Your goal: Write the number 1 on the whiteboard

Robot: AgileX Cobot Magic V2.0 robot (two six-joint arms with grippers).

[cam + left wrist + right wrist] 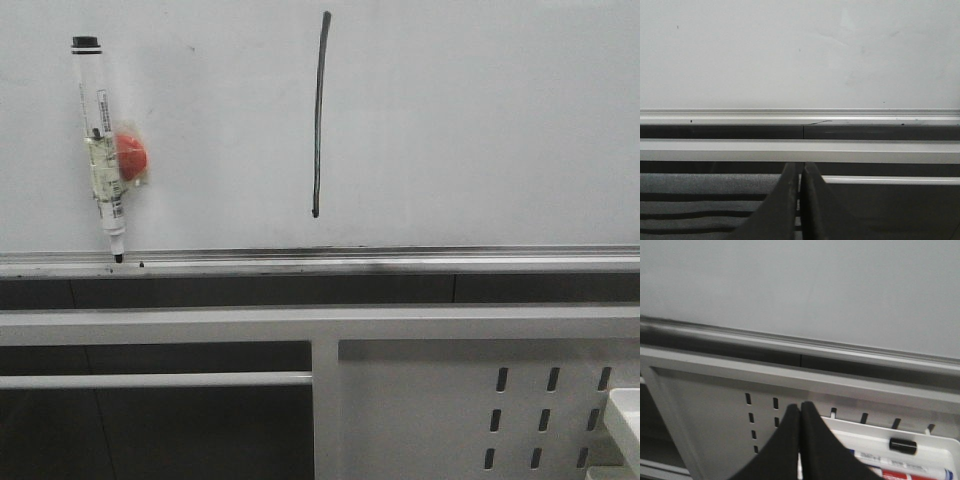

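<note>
From the front, the number 1 (319, 112) stands on the whiteboard (480, 120), right of a marker (103, 150) whose label is too small to read. Left wrist: left end effector (800, 170) closed, empty. Right wrist: right end effector (800, 412) closed over a tray (940, 447) of markers.

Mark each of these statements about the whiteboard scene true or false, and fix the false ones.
1. A black stroke, the number 1, is on the whiteboard. True.
2. The left tool grips the marker. False: its fingers are together with nothing between them.
3. A marker hangs upright on the board, tip down at the rail. True.
4. The right tool is wide open. False: it is shut and empty.
5. The tray in the right wrist view is bare. False: it holds markers.
</note>
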